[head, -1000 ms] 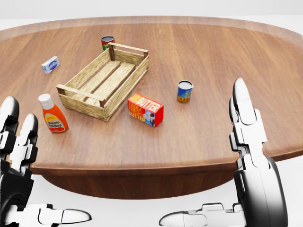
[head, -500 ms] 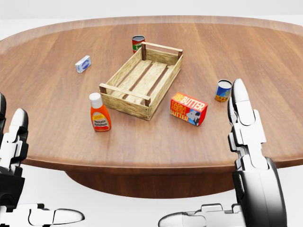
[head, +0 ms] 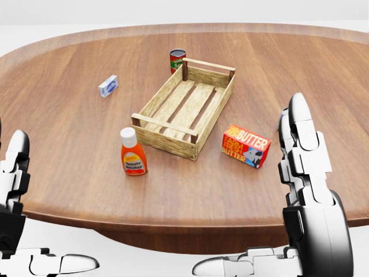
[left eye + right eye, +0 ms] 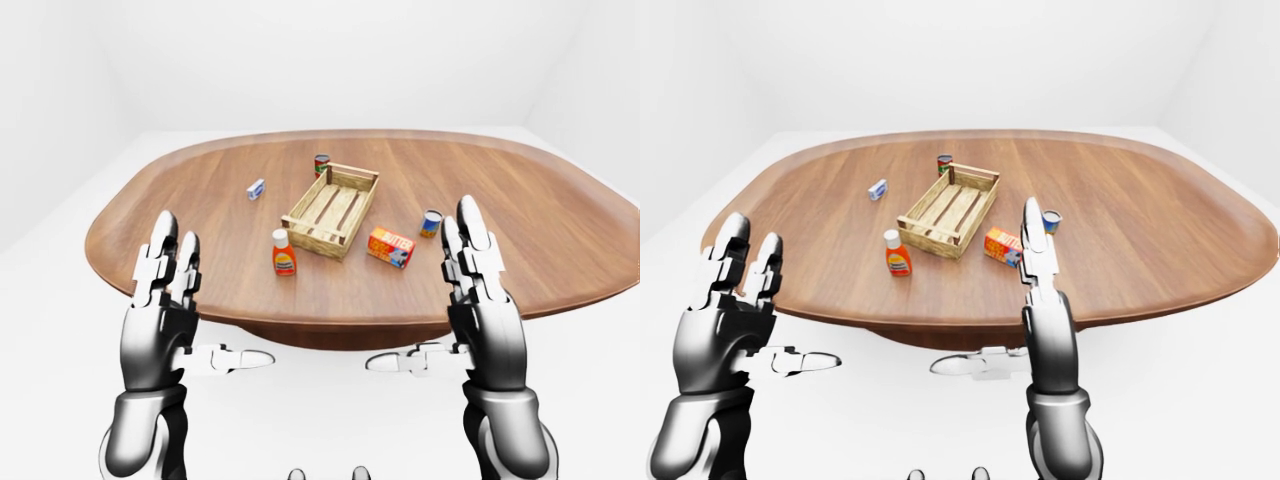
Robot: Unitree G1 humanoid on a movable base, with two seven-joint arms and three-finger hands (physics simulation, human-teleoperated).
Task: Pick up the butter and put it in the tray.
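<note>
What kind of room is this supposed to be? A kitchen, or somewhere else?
Probably not a real kitchen: it looks like a bare simulated test room. Plain white walls and floor surround one big oval wooden table, set with a few groceries such as a butter box, a ketchup bottle and a wooden tray.

In my head view the left hand (image 3: 14, 190) is cut by the left edge. My right hand (image 3: 308, 202) hides the blue can (image 4: 431, 222) there. Some labels stay too small to read.

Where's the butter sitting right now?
In the head view, the butter box lies on the table, lower right of the wooden tray, just left of the robot's right hand.
</note>
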